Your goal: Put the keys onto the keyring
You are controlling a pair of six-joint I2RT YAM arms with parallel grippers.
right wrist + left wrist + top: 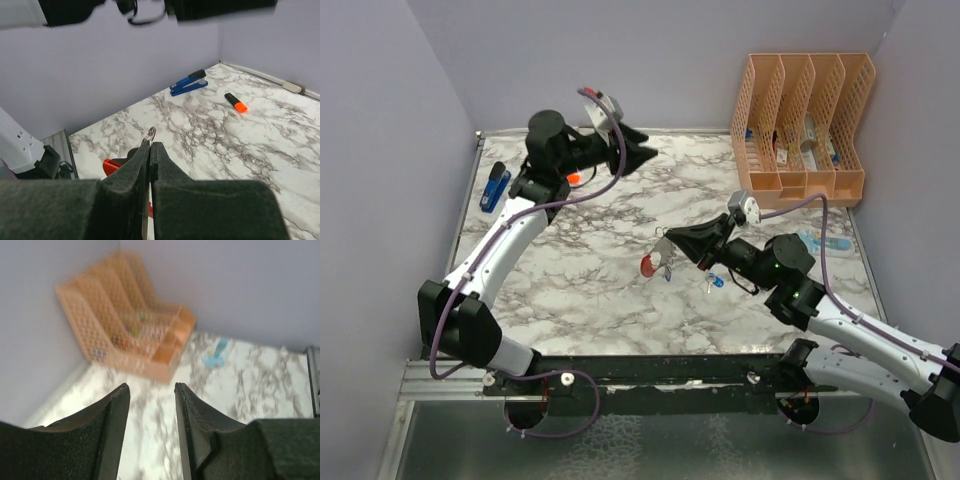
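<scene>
My right gripper (665,240) is over the middle of the table and shut on the keyring. In the right wrist view its jaws (150,145) pinch a thin silver ring (150,134), and the red loop (112,166) hangs below them. The red loop (649,265) also shows in the top view, with a small blue piece (668,271) beside it. One blue-headed key (716,283) lies on the table under the right wrist. My left gripper (648,155) is raised at the back of the table, open and empty (151,387).
An orange file organizer (800,120) stands at the back right and also shows in the left wrist view (130,335). A pale-blue flat item (820,243) lies in front of it. A dark-blue stapler (496,187) and an orange-capped marker (575,178) lie at the back left.
</scene>
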